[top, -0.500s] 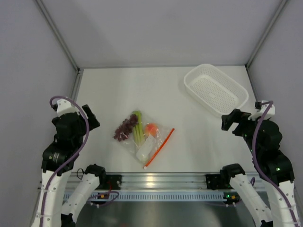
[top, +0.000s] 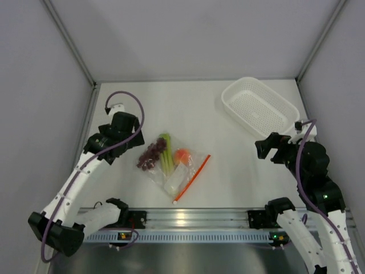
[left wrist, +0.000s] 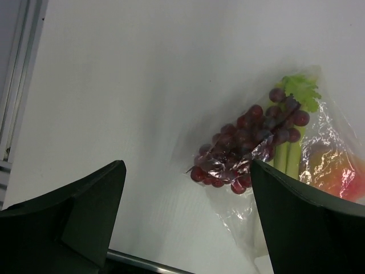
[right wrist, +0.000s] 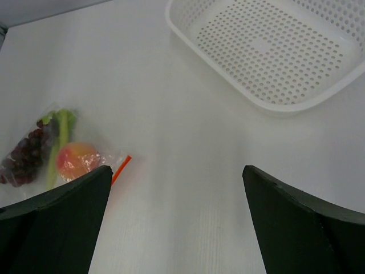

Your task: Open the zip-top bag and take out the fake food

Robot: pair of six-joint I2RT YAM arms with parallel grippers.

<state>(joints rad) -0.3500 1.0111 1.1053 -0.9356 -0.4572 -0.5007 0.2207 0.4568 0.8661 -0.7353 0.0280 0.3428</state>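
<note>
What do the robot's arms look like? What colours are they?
The left arm and right arm are white tubes with chunky black joints. A purple cable loops along each one. The left gripper and right gripper are black. Up close, their fingers look like dark, flat wedges.

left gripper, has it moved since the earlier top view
Yes. The left gripper swung right, from the left edge of the table toward the zip-top bag.
</note>
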